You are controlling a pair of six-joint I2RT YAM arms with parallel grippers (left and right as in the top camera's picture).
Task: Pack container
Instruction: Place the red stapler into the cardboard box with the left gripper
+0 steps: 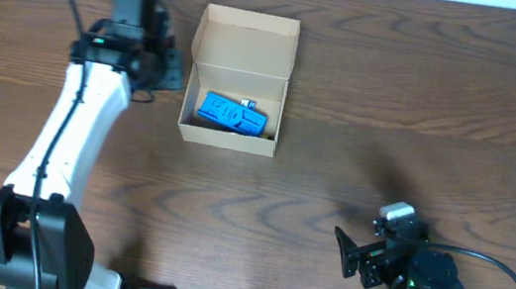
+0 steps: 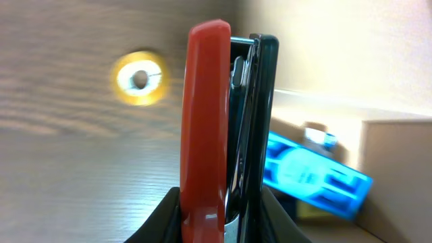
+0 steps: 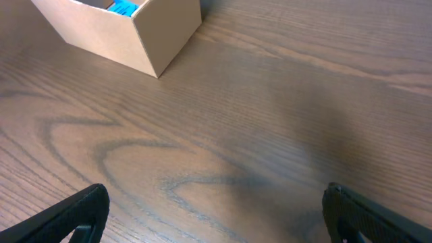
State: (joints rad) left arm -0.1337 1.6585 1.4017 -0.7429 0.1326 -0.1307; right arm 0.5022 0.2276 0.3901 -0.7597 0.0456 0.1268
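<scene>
The container (image 1: 242, 55) is a tan cardboard box with its lid flap open toward the far side. A blue packet (image 1: 232, 113) lies inside it. My left gripper (image 1: 157, 63) is just left of the box and is shut on a red and black stapler-like item (image 2: 206, 121), which stands upright between the fingers (image 2: 223, 216). The box wall (image 2: 395, 155) and the blue packet (image 2: 310, 172) show to its right. My right gripper (image 1: 363, 256) is open and empty near the front edge, far from the box (image 3: 162, 34). Its fingers (image 3: 216, 216) are spread wide over bare table.
A small yellow ring, like a roll of tape (image 2: 140, 77), lies on the wood table beyond the left gripper. It is hidden in the overhead view. The left arm (image 1: 69, 140) stretches from the front left corner to the box.
</scene>
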